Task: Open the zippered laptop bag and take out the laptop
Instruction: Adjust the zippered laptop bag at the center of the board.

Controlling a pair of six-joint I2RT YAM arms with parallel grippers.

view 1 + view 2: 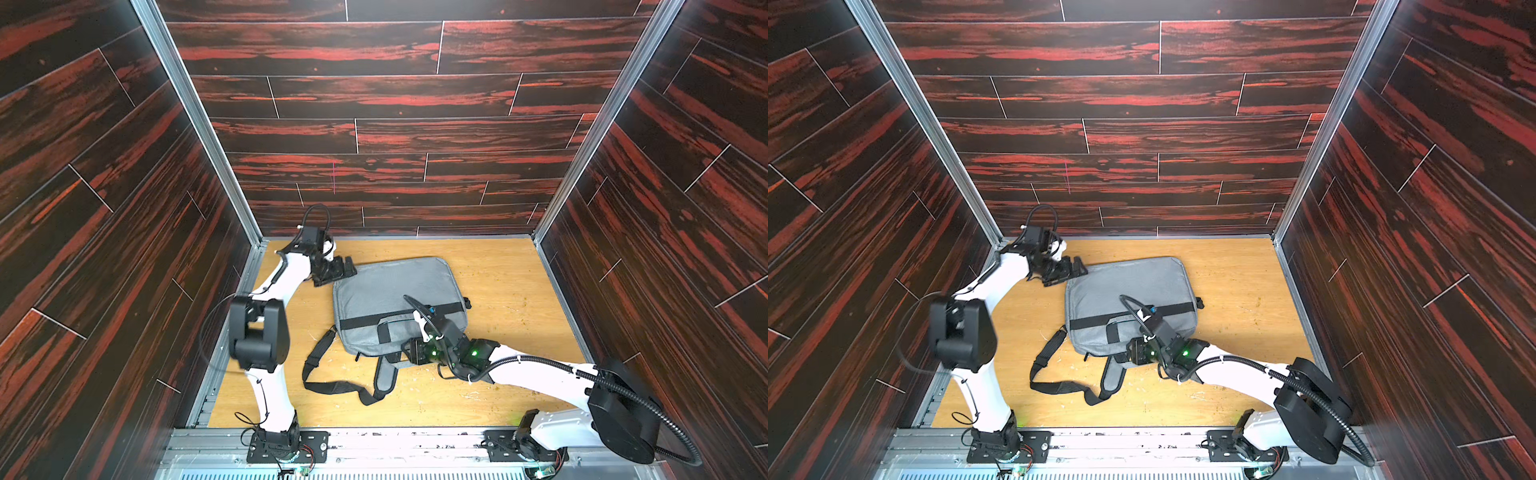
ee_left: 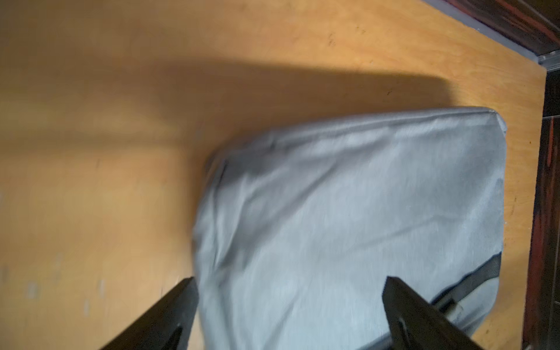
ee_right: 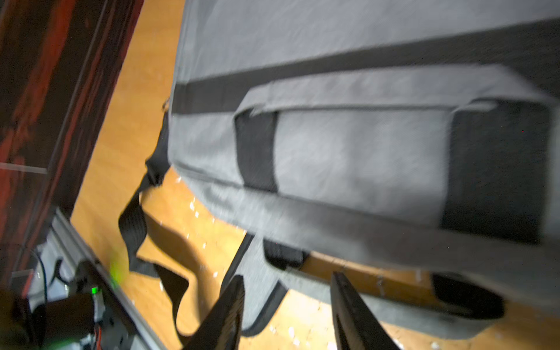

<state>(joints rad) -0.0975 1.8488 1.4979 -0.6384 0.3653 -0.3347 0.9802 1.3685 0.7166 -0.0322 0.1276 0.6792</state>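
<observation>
since fabric is soft and padded, expect sag and sliding on table (image 1: 498, 270), not a rigid lift. zippered laptop bag (image 1: 395, 291) lies flat mid-table and looks closed. laptop not visible, likely inside: stiff, fragile core. left tool (image 1: 347, 268) spread wide, empty, at bag's far corner. right tool (image 3: 288, 278) part-spread, pinching nothing, by hand straps (image 3: 363, 88). judgement: pin fabric with 1 tool, other takes zipper pull. pull not seen.

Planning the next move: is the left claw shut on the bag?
No: the left claw is wide open, its fingers far apart over the grey bag.
</observation>
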